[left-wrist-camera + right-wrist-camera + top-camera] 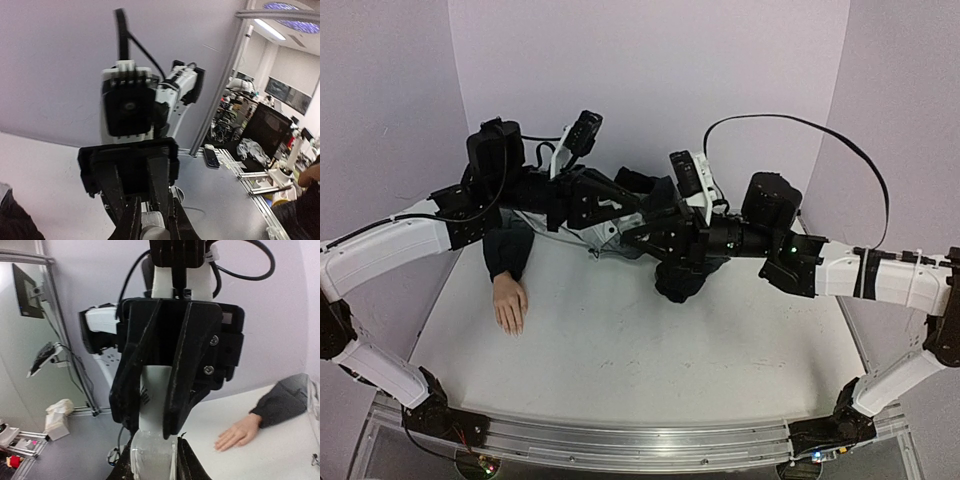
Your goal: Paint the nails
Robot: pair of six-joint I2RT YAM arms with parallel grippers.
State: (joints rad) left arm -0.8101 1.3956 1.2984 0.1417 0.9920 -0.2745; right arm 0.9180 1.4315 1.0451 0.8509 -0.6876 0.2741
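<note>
My two grippers meet above the middle of the table. The right gripper (152, 467) is shut on the clear glass body of a small bottle (150, 455). The left gripper (154, 225) is shut on that bottle's white cap (155, 390), which stands straight out of the glass. In the top view both grippers (638, 220) sit nose to nose and hide the bottle. The pale mannequin hand (510, 305) lies flat on the table at the left, fingers close together, well apart from both grippers. Its nails are too small to make out.
A grey-black jacket (515, 245) lies at the back of the table, its sleeve (282, 400) leading to the mannequin hand. A dark bundle (680, 282) lies under the right gripper. Lilac walls close the back and sides. A metal rail (620, 440) runs along the near edge.
</note>
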